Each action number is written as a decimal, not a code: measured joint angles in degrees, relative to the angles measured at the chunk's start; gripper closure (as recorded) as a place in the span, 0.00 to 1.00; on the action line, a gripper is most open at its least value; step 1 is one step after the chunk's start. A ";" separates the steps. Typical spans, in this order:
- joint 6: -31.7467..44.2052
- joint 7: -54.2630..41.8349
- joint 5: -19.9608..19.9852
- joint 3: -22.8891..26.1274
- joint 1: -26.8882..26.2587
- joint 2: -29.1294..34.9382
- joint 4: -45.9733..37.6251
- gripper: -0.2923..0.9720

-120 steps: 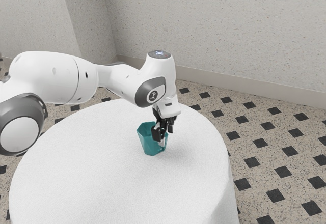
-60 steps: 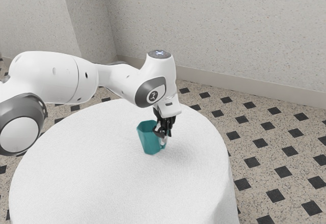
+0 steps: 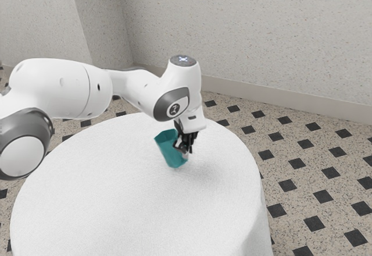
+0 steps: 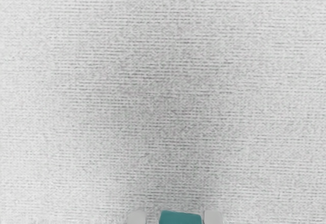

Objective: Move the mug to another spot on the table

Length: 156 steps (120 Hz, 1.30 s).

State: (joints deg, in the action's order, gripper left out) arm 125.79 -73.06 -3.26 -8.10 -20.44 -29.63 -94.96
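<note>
Exterior view: the white 7-joint Franka arm comes in from the exterior view's left and bends down over the round white cloth-covered tabletop. Its black 2-finger end effector points downward. The 2 fingers are drawn close together and pinch the side of the teal faceted mug that faces the exterior view's right, so the end effector has hold of the mug.

The mug is tilted, with its open rim leaning toward the exterior view's left and its narrower base swung toward the exterior view's right. It hangs over the farther half of the tabletop, roughly midway across, well inside the edge. Its base looks just clear of the cloth, with a faint soft shadow on the surface beneath it, though the gap is too slight to be sure of.

Around the tabletop lies a speckled beige floor with black diamond tiles. Behind it stands a pale textured wall with a light baseboard along its foot.

Wrist view: the woven white cloth of the tabletop spreads out below the hand, with a broad, dim shadow across its middle. At the lower edge sits a small teal piece of the mug, flanked by 2 pale grey fingertips, 1 on each side, just beside it.
</note>
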 joint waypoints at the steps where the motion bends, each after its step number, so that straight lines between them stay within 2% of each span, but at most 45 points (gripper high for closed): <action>1: -0.02 0.01 -0.03 -0.09 -0.03 0.01 0.00 0.81; 24: -0.28 0.26 -0.53 -4.41 -3.09 0.08 -0.51 0.83; 81: -1.23 0.82 -0.81 -8.67 -4.21 0.56 -2.33 0.85; 105: -1.07 1.04 -0.83 -10.09 -4.69 4.05 -7.52 0.85; 128: -0.62 1.22 -0.80 -14.48 -8.78 6.55 -11.83 0.85; 156: 1.05 1.52 -0.77 -15.75 -9.48 11.27 -18.90 0.85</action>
State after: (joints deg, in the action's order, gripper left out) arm 126.84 -71.54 -4.03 -23.85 -29.93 -18.36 -113.86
